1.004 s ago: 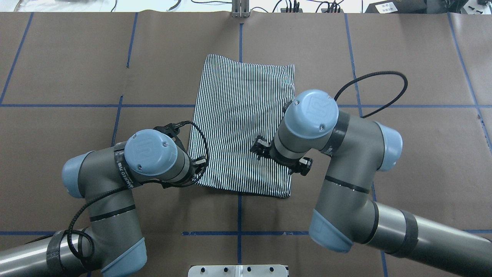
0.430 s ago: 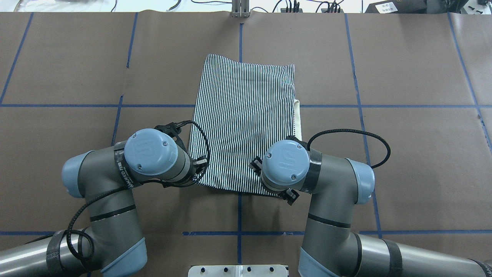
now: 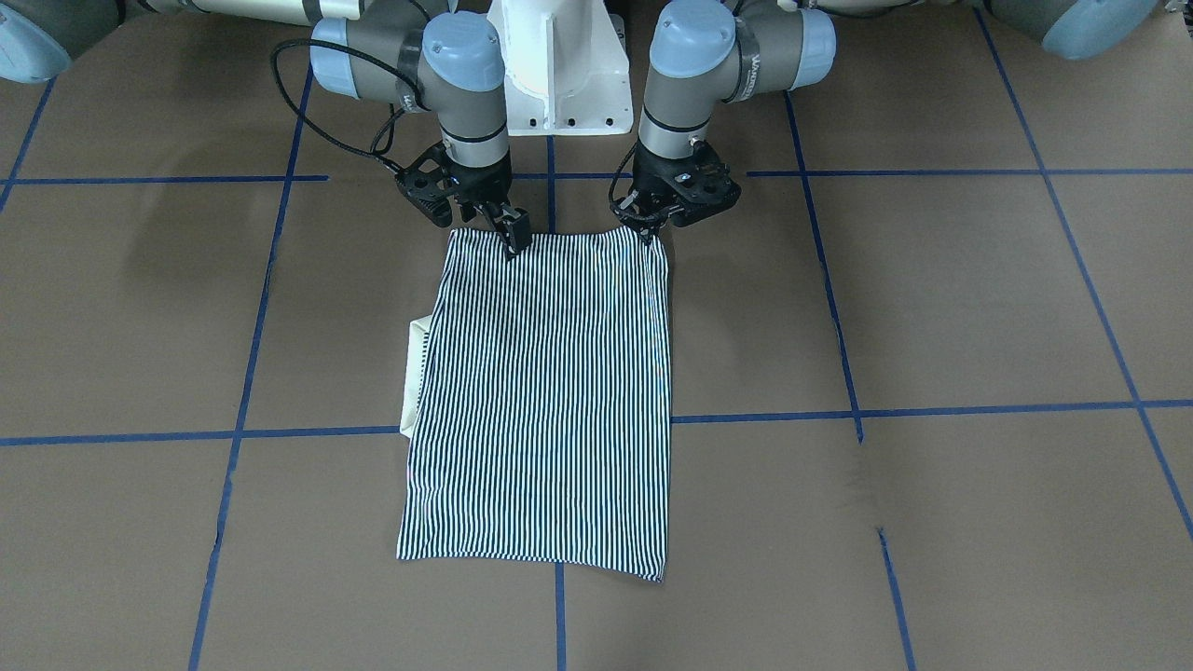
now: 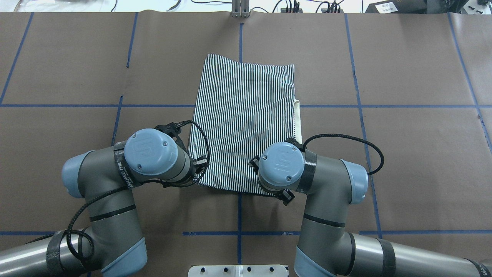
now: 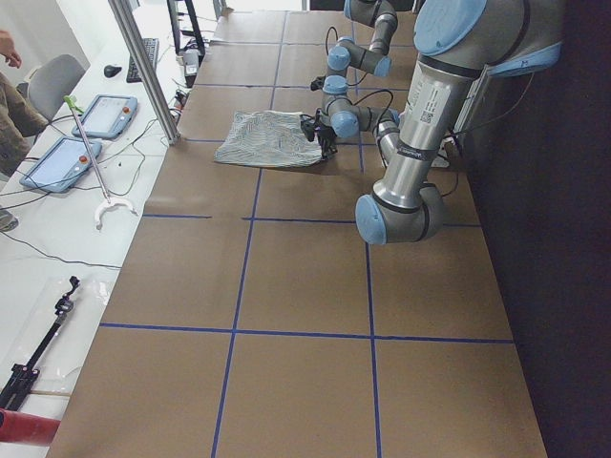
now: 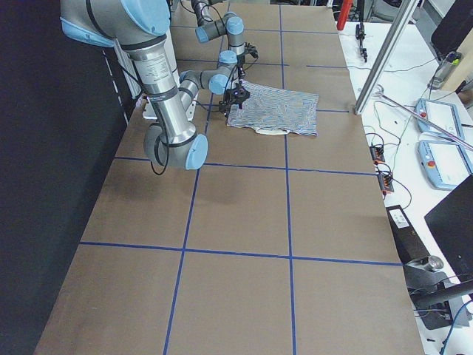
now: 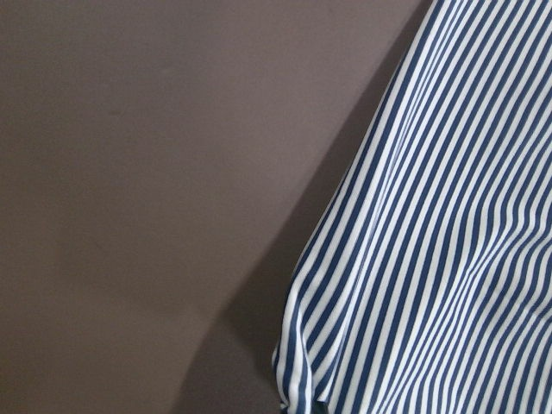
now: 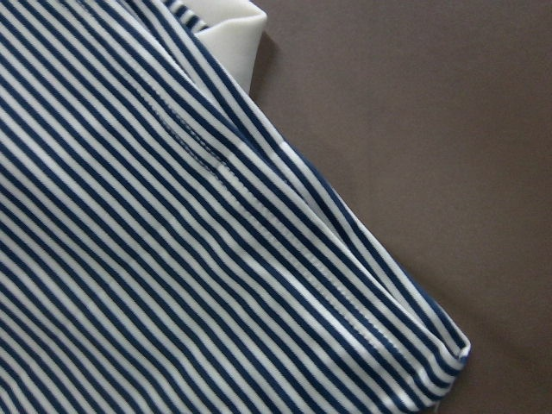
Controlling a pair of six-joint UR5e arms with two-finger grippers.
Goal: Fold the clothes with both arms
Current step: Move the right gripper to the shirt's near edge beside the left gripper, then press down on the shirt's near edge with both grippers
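Observation:
The striped polo shirt (image 3: 541, 391) (image 4: 246, 123) lies folded into a flat rectangle on the brown table. Its cream collar (image 3: 416, 373) (image 4: 297, 119) (image 8: 233, 34) peeks out along one side. My left gripper (image 3: 651, 231) is shut on the shirt's near corner on my left. In the left wrist view that corner of the cloth (image 7: 431, 259) rises off the table with a shadow under it. My right gripper (image 3: 514, 240) stands open at the other near corner, fingertips down at the hem. There the cloth (image 8: 172, 259) lies flat. From overhead, the right gripper's open fingers show past its wrist.
The white base pedestal (image 3: 559, 65) stands just behind the shirt's near edge. Blue tape lines (image 4: 57, 105) cross the brown table cover. A side bench with tablets (image 5: 86, 124) and cables runs along the table's far side, and a red cylinder (image 5: 8, 43) shows at its end.
My right arm swung from above the shirt's right side back and down to its near right corner, uncovering the cream collar. My left arm stayed put.

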